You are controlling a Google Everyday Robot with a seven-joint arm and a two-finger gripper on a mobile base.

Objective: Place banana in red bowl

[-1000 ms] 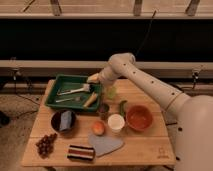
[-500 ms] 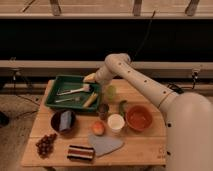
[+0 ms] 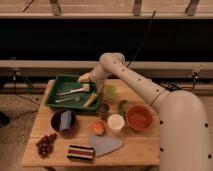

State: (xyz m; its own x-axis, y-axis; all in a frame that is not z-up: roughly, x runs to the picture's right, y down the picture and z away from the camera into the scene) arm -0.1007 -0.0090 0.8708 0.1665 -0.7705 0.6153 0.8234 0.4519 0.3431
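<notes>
The banana (image 3: 90,100), small and pale yellow, lies slanted at the right end of the green tray (image 3: 56,95). My gripper (image 3: 84,78) hangs open over the tray's back right part, just above and behind the banana, holding nothing. The red bowl (image 3: 139,118) sits on the table to the right, well apart from the tray, with nothing visible in it.
Two utensils (image 3: 72,91) lie in the tray. Between tray and bowl stand a green cup (image 3: 110,92), a small dark cup (image 3: 103,110), a dark green pepper (image 3: 122,107) and a white cup (image 3: 116,122). An orange fruit (image 3: 98,128), dark bowl (image 3: 63,121), grapes (image 3: 45,144) and grey cloth (image 3: 105,144) lie in front.
The arm has swung left, carrying the gripper from the tray's right edge to over its back right part. The objects have not moved.
</notes>
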